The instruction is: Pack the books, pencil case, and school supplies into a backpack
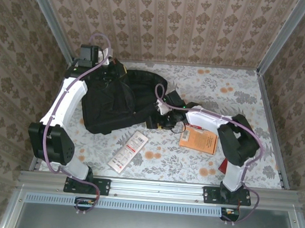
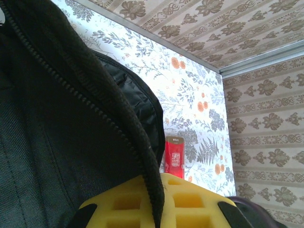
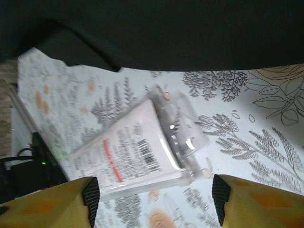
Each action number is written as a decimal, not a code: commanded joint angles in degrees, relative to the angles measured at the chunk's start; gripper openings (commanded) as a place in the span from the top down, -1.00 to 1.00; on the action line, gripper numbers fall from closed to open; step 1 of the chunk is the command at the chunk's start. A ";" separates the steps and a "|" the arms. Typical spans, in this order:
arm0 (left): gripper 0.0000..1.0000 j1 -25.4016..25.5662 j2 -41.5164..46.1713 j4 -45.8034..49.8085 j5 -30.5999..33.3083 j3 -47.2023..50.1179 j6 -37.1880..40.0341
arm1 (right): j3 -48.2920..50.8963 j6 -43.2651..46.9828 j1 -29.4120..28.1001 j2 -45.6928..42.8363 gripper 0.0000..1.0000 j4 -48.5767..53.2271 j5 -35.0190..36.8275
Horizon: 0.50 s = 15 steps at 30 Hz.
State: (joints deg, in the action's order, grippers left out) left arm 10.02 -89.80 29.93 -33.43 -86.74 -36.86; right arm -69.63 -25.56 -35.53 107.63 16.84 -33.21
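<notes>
Left tool (image 1: 112,67) was clamped shut on the zip edge of the backpack (image 1: 113,103), which lay at the table's (image 1: 197,86) far left. Holding it lifted was judged best, so the mouth gaped. Right tool (image 3: 155,197) was held open over the pouch (image 3: 137,152); centring before closing was advised. Red book (image 2: 174,156) was shown plainly by the left wrist, though largely covered by the right arm from above.

Papered booth, flower-print surface.
Beige damask-pattern walls (image 1: 170,20) close in three sides, with slanting grey metal posts (image 1: 49,16) at the far corners. The surface (image 1: 223,88) has a white cloth printed with grey leaves and orange blooms, and an aluminium rail (image 1: 157,191) runs along its near edge.
</notes>
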 commanded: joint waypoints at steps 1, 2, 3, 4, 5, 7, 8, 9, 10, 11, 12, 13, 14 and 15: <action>1.00 -0.73 0.06 -2.86 -1.97 -0.02 0.03 | -2.82 3.62 -0.66 3.68 -0.32 -0.40 -3.80; 1.00 -0.71 0.14 -2.86 -2.07 -0.01 0.06 | -3.28 3.80 -0.68 4.81 -0.31 -0.54 -4.34; 1.00 -0.71 0.22 -2.86 -2.14 -0.01 0.10 | -3.64 3.92 -0.68 5.86 -0.31 -0.77 -4.77; 1.00 -0.77 0.24 -2.82 -2.17 0.04 0.04 | -3.89 3.91 -0.69 6.69 -0.30 -0.93 -5.16; 1.00 -0.75 0.27 -2.82 -2.25 0.08 0.04 | -4.11 3.91 -0.68 7.46 -0.29 -1.20 -5.66; 1.00 -0.70 0.29 -3.09 -2.49 0.25 -0.18 | -4.35 3.63 -0.68 8.66 -0.27 -1.62 -6.31; 1.00 -0.62 0.19 -3.21 -2.73 0.20 -0.35 | -4.44 3.35 -0.68 9.28 -0.26 -1.79 -6.90; 1.00 -0.62 0.14 -3.25 -2.82 0.20 -0.46 | -4.46 3.02 -0.68 9.76 -0.24 -2.02 -7.61; 1.00 -0.66 0.13 -3.29 -2.95 0.25 -0.48 | -4.26 2.57 -0.73 10.18 -0.23 -2.56 -8.37; 1.00 -0.74 0.07 -3.26 -3.00 0.19 -0.64 | -3.84 2.20 -0.77 10.39 -0.22 -3.15 -8.85; 1.00 -0.70 0.06 -3.35 -3.04 0.11 -0.67 | -3.54 1.93 -0.77 10.55 -0.21 -3.58 -9.21; 1.00 -0.62 0.05 -3.37 -3.04 0.16 -0.75 | -3.19 1.62 -0.85 10.67 -0.19 -3.91 -9.52; 1.00 -0.62 -0.04 -3.46 -3.04 0.29 -0.91 | -2.91 1.35 -0.86 10.81 -0.19 -4.33 -9.88; 1.00 -0.66 -0.05 -3.60 -3.00 0.34 -1.00 | -2.72 1.09 -0.86 10.92 -0.18 -4.62 -10.09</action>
State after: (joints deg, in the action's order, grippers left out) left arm 9.65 -89.95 29.56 -34.57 -86.61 -36.97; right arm -72.55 -24.01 -35.92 116.81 14.31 -39.94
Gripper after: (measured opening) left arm 0.061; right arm 0.593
